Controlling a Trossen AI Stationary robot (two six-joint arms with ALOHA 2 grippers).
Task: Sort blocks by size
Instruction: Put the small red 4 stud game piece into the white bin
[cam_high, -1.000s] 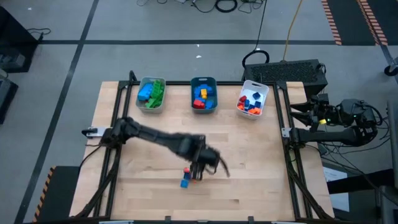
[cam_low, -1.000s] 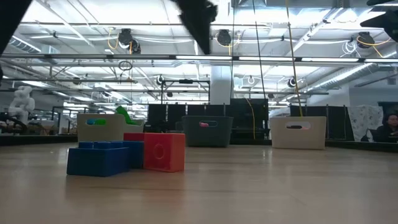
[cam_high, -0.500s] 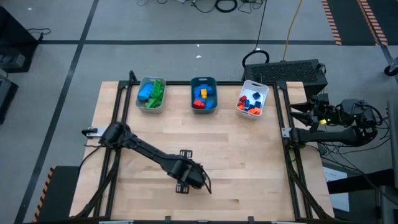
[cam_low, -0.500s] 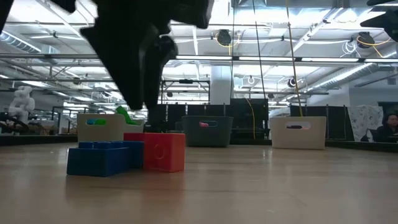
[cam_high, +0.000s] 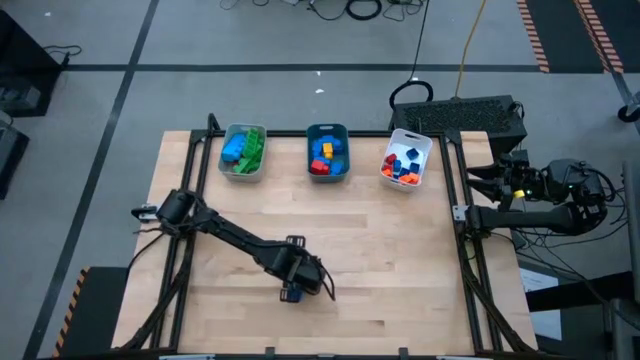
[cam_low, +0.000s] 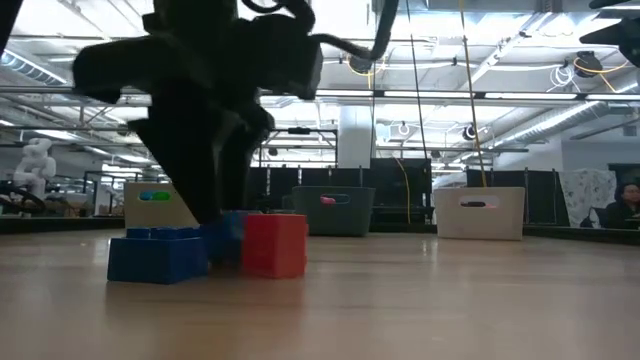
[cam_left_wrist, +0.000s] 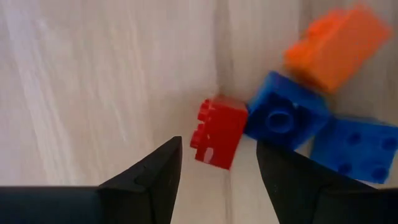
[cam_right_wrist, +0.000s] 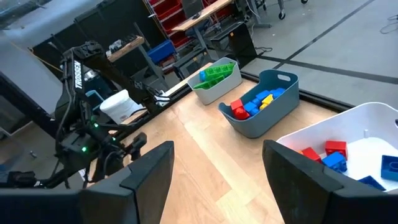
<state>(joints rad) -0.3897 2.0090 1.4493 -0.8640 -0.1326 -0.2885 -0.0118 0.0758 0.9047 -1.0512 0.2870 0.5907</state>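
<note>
Target block is the small red studded plastic cube (cam_left_wrist: 219, 132), lying on the bare wooden table (cam_high: 400, 260) near the front edge, left of centre. From my left wrist view it sits directly ahead of the left gripper (cam_left_wrist: 217, 163), centred on the gap between its parted, empty fingers (cam_left_wrist: 152, 174); I judge the next move to be a straight descent. The cube has no clear long axis. Its near side touches a blue studded plastic brick (cam_left_wrist: 285, 119), with an orange plastic brick (cam_left_wrist: 336, 45) and a second blue brick (cam_left_wrist: 354, 149) just beyond, so one finger has tight room there; the opposite side is open wood. The white rectangular tray (cam_high: 405, 160) of small blocks stands well apart at the back right. The right gripper (cam_right_wrist: 211, 174) waits open beside the table, far from the cluster.
</note>
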